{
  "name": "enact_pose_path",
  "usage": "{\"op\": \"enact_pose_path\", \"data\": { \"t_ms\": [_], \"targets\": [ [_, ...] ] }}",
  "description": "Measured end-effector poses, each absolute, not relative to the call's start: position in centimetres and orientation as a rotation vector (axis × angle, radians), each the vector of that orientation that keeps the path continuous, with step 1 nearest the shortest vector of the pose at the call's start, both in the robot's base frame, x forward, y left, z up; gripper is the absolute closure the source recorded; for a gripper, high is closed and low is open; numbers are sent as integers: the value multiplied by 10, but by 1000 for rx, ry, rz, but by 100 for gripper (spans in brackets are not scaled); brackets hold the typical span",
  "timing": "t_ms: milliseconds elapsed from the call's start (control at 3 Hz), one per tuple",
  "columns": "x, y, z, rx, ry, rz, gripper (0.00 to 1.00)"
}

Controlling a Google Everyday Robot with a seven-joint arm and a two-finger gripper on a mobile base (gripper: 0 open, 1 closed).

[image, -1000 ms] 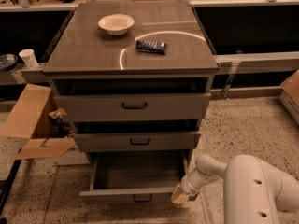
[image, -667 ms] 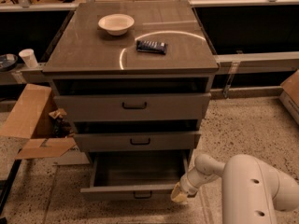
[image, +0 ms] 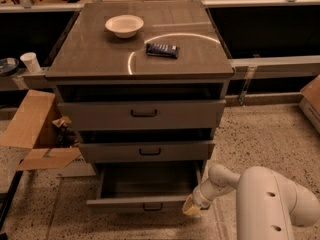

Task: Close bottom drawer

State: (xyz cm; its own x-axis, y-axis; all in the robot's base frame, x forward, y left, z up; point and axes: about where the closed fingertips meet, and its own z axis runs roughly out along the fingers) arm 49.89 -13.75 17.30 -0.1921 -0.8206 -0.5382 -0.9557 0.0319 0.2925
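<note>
The bottom drawer point(image: 145, 202) of the grey-brown cabinet point(image: 140, 59) stands pulled out, its inside empty, its flat front with a small dark bar handle point(image: 152, 207) facing me. My gripper point(image: 191, 206) sits at the right end of that drawer front, touching or nearly touching it, on the end of my white arm point(image: 265, 199) that comes in from the lower right. The middle drawer point(image: 147, 151) and the top drawer point(image: 142, 114) stand slightly out.
A white bowl point(image: 124, 25) and a dark packet point(image: 162, 50) lie on the cabinet top. An open cardboard box point(image: 35, 131) stands on the floor at the left. A paper cup point(image: 31, 62) is on a ledge at far left. Another box point(image: 311, 101) is at the right edge.
The bottom drawer front and my gripper look a touch nearer the cabinet than before; the shift is very small.
</note>
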Motion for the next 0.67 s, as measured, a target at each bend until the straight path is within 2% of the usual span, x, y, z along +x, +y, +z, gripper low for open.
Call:
{"op": "enact_pose_path", "data": {
  "t_ms": [667],
  "targets": [
    [499, -138, 173, -1838, 2084, 893, 11]
  ]
}}
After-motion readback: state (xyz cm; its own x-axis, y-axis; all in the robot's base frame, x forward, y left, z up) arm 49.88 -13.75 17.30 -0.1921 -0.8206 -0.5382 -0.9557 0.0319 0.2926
